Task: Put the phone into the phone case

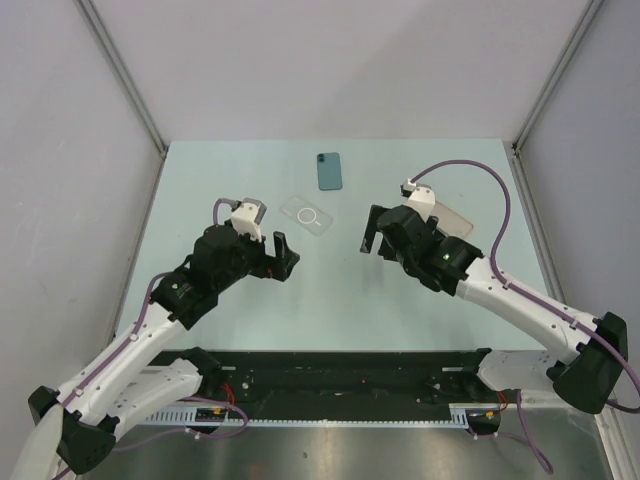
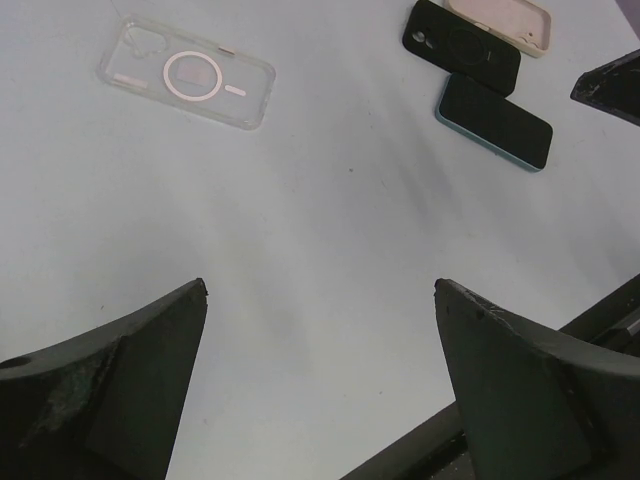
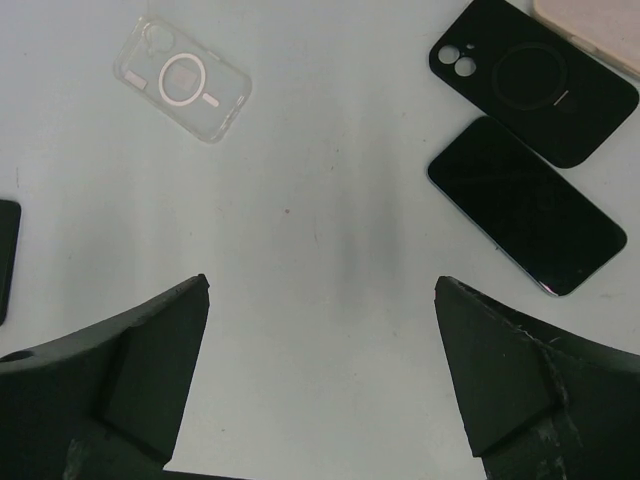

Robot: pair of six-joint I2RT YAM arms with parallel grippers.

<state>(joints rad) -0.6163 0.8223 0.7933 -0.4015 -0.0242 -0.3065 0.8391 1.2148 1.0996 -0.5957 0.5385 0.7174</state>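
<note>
Task not yet begun. Your left gripper (image 2: pixel 321 287) and right gripper (image 3: pixel 321 285) both hang with jaws wide apart, holding nothing, above the bare table (image 1: pixel 330 300). The phone (image 1: pixel 329 171) lies flat at the far centre, just beyond the clear case (image 1: pixel 306 215) and apart from it. Picking up, aligning and seating the phone all remain.

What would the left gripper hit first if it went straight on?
Likely bare table; the open left gripper frames only surface, with the clear case and phone off to either side.
</note>
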